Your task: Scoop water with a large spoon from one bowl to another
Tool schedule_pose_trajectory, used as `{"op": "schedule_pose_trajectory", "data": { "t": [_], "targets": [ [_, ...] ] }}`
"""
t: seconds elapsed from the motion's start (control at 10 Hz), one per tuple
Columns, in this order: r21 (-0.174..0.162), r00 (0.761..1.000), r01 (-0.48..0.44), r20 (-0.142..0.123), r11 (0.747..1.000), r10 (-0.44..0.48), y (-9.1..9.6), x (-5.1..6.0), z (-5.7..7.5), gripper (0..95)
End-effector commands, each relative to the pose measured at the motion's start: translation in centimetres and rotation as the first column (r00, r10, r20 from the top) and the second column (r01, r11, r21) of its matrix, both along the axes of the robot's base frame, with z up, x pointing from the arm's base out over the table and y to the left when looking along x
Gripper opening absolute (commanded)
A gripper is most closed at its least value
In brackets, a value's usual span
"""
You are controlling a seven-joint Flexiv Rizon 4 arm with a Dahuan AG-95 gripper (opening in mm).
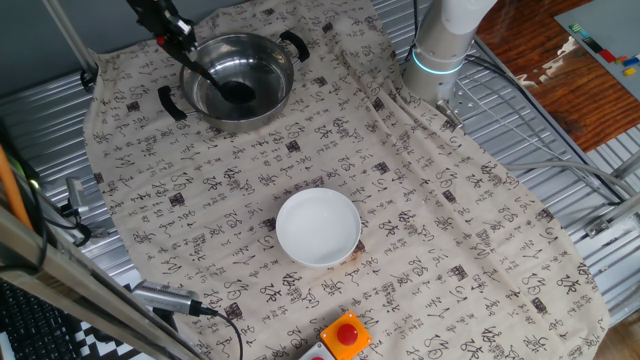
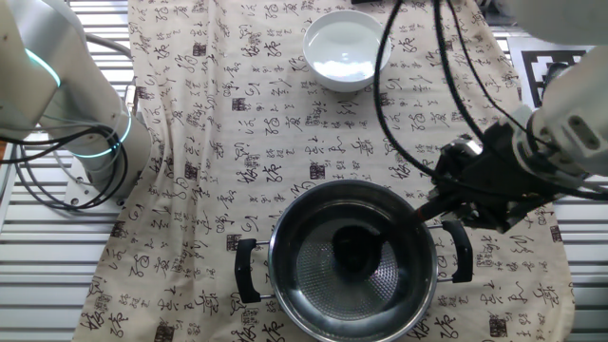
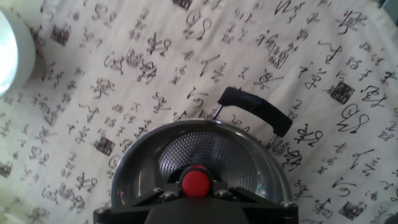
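Observation:
The black ladle (image 1: 236, 92) has its round scoop (image 2: 354, 249) down inside the shiny steel pot (image 1: 237, 78), near the middle of the bottom. Its thin handle (image 2: 408, 223) slants up over the pot's rim into my gripper (image 2: 454, 193), which is shut on the upper part of it. In the hand view the red tip (image 3: 195, 182) of the handle shows between the jaws, with the pot (image 3: 199, 155) right below. The plain white bowl (image 1: 318, 227) stands apart from the pot on the cloth, with water in it (image 2: 341, 50).
A patterned cloth (image 1: 420, 210) covers the table. The pot's two black side handles (image 3: 255, 109) stick out sideways. A red button box (image 1: 345, 335) sits at the cloth's near edge. The arm's base (image 1: 440, 50) stands beside the cloth, and cables trail over the metal slats.

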State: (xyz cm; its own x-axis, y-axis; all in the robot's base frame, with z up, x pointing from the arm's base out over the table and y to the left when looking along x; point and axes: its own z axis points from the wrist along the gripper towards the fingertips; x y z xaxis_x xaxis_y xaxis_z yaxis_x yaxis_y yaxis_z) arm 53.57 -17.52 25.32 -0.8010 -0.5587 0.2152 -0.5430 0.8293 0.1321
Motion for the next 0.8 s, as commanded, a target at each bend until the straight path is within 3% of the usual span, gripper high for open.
{"op": "schedule_pose_trajectory", "data": {
  "t": [0.1,0.3,0.6,0.8],
  "targets": [
    [-0.015,1.000,-0.007,0.003,1.000,0.007,0.0,-1.4,-0.5,0.0],
    [-0.030,1.000,-0.010,-0.014,1.000,0.010,0.0,-2.2,-0.8,0.0],
    [-0.029,1.000,-0.011,-0.013,1.000,0.010,0.0,-2.9,-1.1,0.0],
    [-0.024,1.000,-0.011,0.002,1.000,0.011,0.0,-3.2,-1.2,0.0]
  ]
}}
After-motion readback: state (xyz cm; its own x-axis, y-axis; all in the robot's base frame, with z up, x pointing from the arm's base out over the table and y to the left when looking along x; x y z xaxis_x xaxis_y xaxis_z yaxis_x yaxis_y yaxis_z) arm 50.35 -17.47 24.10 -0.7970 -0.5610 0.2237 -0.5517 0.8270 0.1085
